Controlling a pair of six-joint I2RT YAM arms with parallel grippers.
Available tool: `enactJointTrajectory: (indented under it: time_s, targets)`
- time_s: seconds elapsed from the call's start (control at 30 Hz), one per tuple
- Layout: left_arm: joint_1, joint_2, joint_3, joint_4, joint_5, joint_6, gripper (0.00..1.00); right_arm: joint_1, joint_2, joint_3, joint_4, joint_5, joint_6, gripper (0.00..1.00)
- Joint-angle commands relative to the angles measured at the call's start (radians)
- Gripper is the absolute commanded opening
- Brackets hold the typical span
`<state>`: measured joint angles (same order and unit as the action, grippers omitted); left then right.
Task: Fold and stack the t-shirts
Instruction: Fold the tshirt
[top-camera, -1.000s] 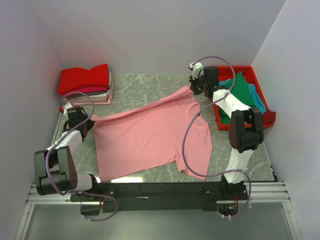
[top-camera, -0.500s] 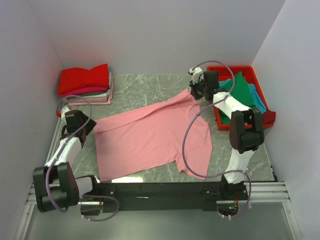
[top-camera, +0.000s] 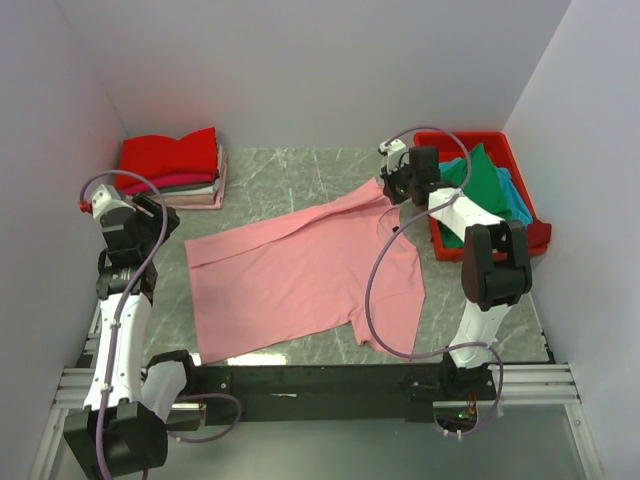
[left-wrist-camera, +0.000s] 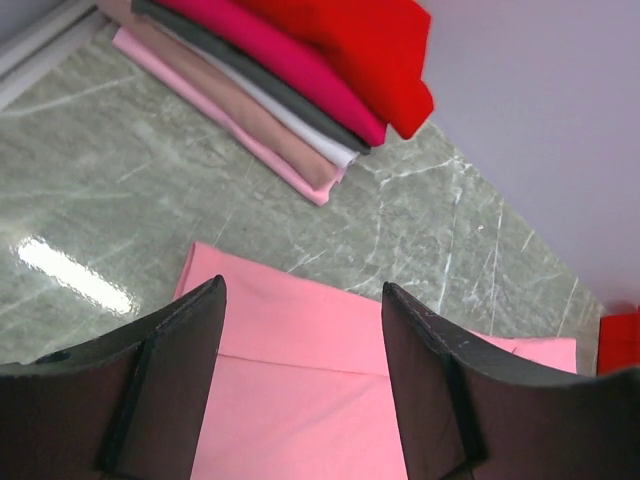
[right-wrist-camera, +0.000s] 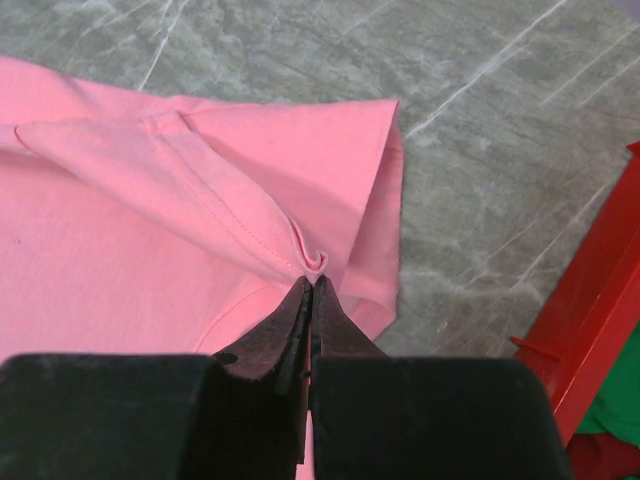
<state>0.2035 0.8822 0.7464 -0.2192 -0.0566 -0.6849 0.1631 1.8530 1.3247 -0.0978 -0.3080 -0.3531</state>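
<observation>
Limp, light pink t-shirt (top-camera: 300, 280) lay beside the folded stack (top-camera: 172, 170). The right claw (right-wrist-camera: 310, 290) pinched its far sleeve; the left claw (left-wrist-camera: 300, 300) hung spread above the stack-side corner, a likely hold.

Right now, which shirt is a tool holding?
The pink shirt spread out flat; the right tool pinches a fold of it. No tool touches the others.

**Count of shirts, bins and arms**

One pink t-shirt (top-camera: 300, 280) lies spread on the single marble surface (top-camera: 290, 180). One stack of folded t-shirts (top-camera: 170, 165) shows six coloured layers. One red bin (top-camera: 487, 136) holds at least two more: one green shirt (top-camera: 480, 175) and one teal shirt (top-camera: 515, 200). Two robot arms reach in, a left arm (top-camera: 118, 320) and a right arm (top-camera: 490, 265).
</observation>
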Motion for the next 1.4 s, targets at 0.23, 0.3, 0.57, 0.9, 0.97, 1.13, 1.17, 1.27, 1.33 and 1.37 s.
enactJointTrajectory:
  time_s: [0.23,0.3,0.57,0.9,0.97,1.13,1.17,1.27,1.33,1.37]
  targets:
    - [0.004,-0.086,0.064,-0.120,0.090,0.176,0.68,-0.011,-0.089,-0.041,-0.008,-0.042,-0.046,0.00]
    - [0.004,-0.103,0.057,-0.126,0.104,0.189,0.68,-0.010,-0.092,-0.047,-0.022,-0.049,-0.058,0.00]
    - [0.004,-0.135,0.041,-0.158,0.133,0.248,0.68,-0.010,-0.113,-0.070,-0.051,-0.071,-0.072,0.00]
    - [0.004,-0.161,-0.016,-0.147,0.150,0.271,0.68,-0.008,-0.136,-0.102,-0.092,-0.074,-0.141,0.00]
    - [0.004,-0.166,-0.030,-0.141,0.153,0.272,0.68,-0.010,-0.149,-0.128,-0.105,-0.079,-0.165,0.00]
    - [0.002,-0.167,-0.035,-0.129,0.170,0.272,0.68,-0.010,-0.155,-0.159,-0.157,-0.066,-0.254,0.16]
    - [0.004,-0.167,-0.036,-0.129,0.175,0.274,0.68,-0.008,-0.155,-0.160,-0.166,-0.065,-0.264,0.23]
    - [0.004,-0.172,-0.042,-0.124,0.185,0.274,0.68,-0.014,-0.181,-0.168,-0.195,-0.055,-0.291,0.50]
    - [0.004,-0.177,-0.042,-0.121,0.189,0.274,0.68,-0.017,-0.201,-0.133,-0.227,-0.066,-0.302,0.64]
    - [0.004,-0.178,-0.042,-0.121,0.192,0.274,0.68,-0.017,-0.201,-0.107,-0.252,-0.077,-0.307,0.67]
